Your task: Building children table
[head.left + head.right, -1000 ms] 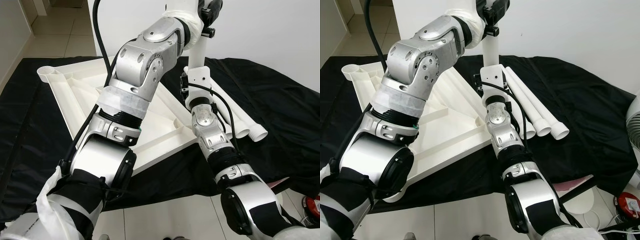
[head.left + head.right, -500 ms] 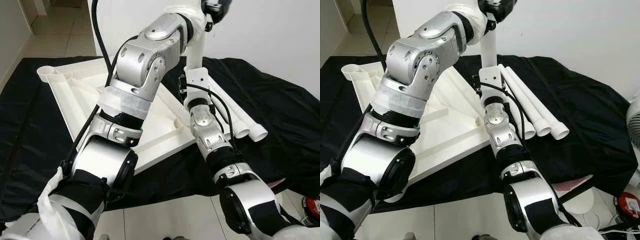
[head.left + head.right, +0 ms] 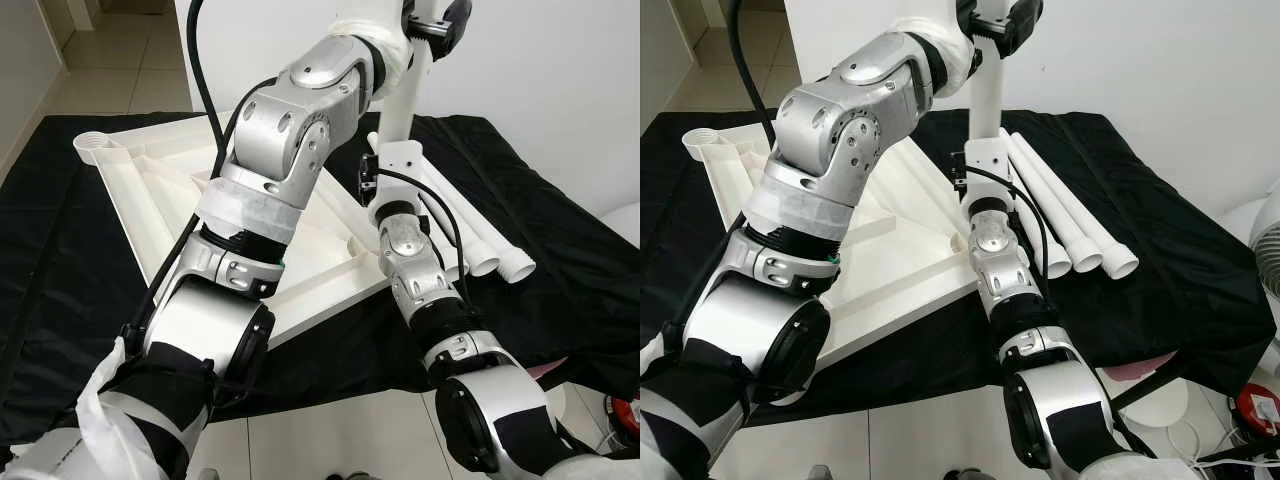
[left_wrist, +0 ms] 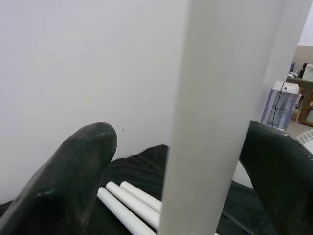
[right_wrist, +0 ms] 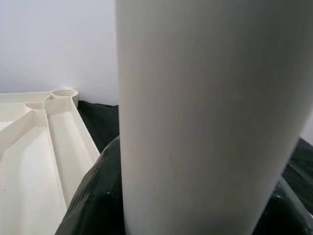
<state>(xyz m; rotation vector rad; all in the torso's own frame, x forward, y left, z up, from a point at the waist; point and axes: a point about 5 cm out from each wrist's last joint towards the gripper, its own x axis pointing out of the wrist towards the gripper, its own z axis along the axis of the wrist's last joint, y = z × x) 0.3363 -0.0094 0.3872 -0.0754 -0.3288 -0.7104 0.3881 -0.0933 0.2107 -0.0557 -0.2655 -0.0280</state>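
Note:
A white table leg (image 3: 405,100) stands upright over the right corner of the upturned white table top (image 3: 150,190), which lies on a black cloth. My left gripper (image 3: 438,20) is at the leg's top, open around it. One finger (image 4: 279,176) touches the leg (image 4: 210,122); the other finger (image 4: 63,181) stands apart with a gap. My right gripper (image 3: 392,160) is shut on the lower part of the same leg (image 5: 205,112). The leg's foot and the socket under it are hidden behind my right wrist.
Three more white legs (image 3: 1070,215) lie side by side on the cloth, right of the table top. A threaded corner socket (image 3: 92,145) shows at the far left corner. A white wall stands close behind. A white fan (image 3: 1265,230) and a red object (image 3: 1260,410) are at the right.
My left gripper has shifted a little to the right at the leg's top, and the leg now leans slightly that way. The right gripper keeps its hold.

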